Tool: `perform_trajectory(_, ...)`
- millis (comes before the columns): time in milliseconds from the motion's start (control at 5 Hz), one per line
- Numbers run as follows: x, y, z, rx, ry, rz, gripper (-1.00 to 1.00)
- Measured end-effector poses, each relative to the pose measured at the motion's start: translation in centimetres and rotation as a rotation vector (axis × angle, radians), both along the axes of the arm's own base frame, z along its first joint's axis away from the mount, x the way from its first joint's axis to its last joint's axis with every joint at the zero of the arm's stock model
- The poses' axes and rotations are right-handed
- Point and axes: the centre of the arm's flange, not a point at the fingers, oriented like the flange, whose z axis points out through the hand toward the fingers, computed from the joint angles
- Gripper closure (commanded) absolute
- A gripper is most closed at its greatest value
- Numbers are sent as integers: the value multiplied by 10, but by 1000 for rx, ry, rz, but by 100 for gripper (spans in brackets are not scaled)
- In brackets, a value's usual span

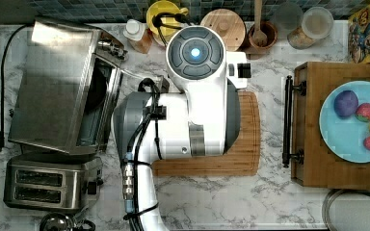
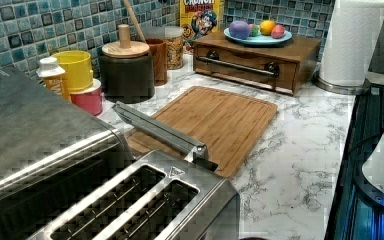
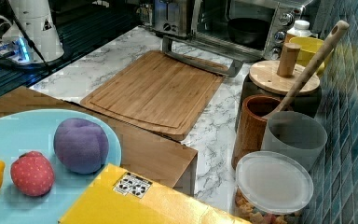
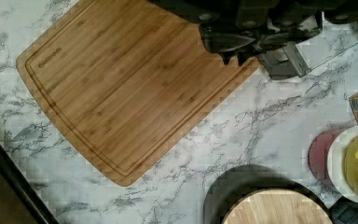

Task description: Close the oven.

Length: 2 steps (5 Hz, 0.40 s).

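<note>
One oven [image 1: 58, 82] stands at the top view's left, door dropped open, its bar handle [image 3: 200, 63] over one cutting board [image 3: 156, 93]. One toaster [image 1: 50, 185] sits beside it. The claw [image 4: 233, 58] hangs above the board's edge, fingertips together.

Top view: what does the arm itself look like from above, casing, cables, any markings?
The arm has glossy white rounded casings with grey joint sections. A round grey cap carries a glowing blue centre light. Black cables run along it, clipped on, ending at silver connectors.
</note>
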Motion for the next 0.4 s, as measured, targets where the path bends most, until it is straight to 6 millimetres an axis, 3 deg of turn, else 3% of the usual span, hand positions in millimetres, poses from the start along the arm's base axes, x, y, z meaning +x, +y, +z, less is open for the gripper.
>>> perform_trajectory(400,7,0,-8,0,-75,16,100)
